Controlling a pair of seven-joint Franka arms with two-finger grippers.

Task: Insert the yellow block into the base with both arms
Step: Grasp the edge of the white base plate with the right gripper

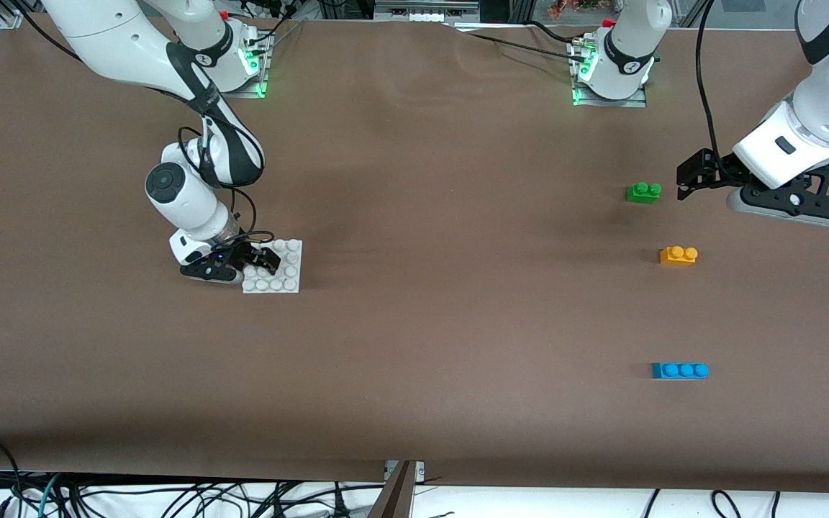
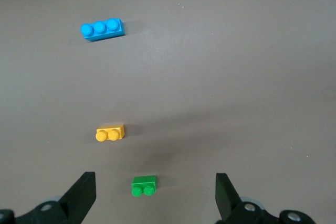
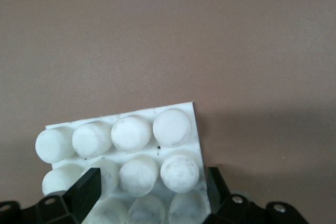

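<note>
Task at an early stage; nothing inserted. The base lies flat on the table at the right arm's end; the right gripper is down at its edge, fingers straddling the plate on 2 sides, gap still wide, firm grip not confirmed. The yellow block sits untouched at the left arm's end, between a green brick and a blue brick. The left gripper hovers wide open and empty, above the green brick. Remaining: secure base, pick block, press in.
</note>
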